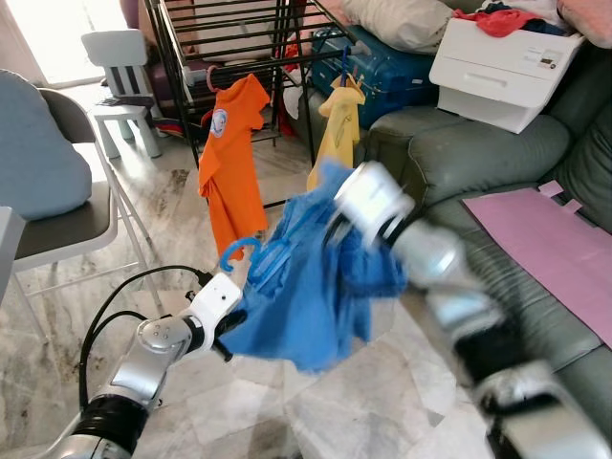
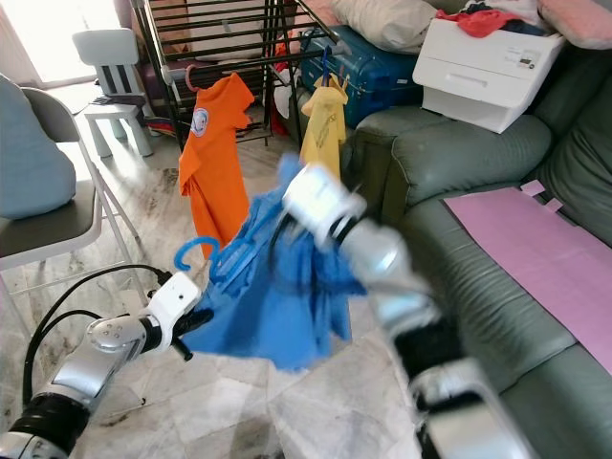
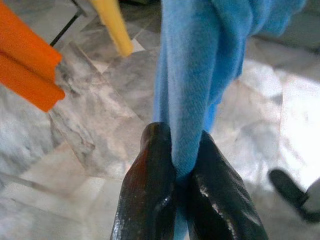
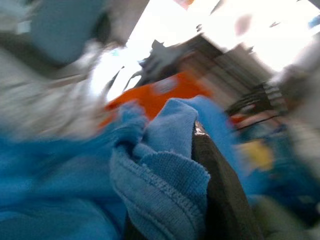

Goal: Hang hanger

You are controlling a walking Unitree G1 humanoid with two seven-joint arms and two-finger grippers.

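A blue hanger [image 1: 239, 252] shows its hook just above the left claw [image 1: 228, 330], with a blue shirt [image 1: 306, 287] draped from it and held up in mid-air between the two arms, near the middle of the scene and above the marble floor [image 1: 382, 402]. The left claw has its fingers [image 3: 150, 200] pinched tight on a fold of the shirt's lower left edge, which seems meant to keep the cloth from sliding while it is carried. The right claw [image 4: 210, 190] is buried in the upper right of the shirt, with cloth bunched around one black finger; the blur there makes it impossible to tell whether it is clamped or loose. Farther off stands the dark drying rack [image 1: 229, 38], where an orange shirt [image 1: 229, 163] and a yellow shirt [image 1: 339, 129] already hang from the front rail. The stretch of rail between them looks like the free spot for the hook. A folding chair [image 1: 67, 191] bounds the left side and a green sofa [image 1: 478, 163] the right, leaving an open lane of floor toward the rack.
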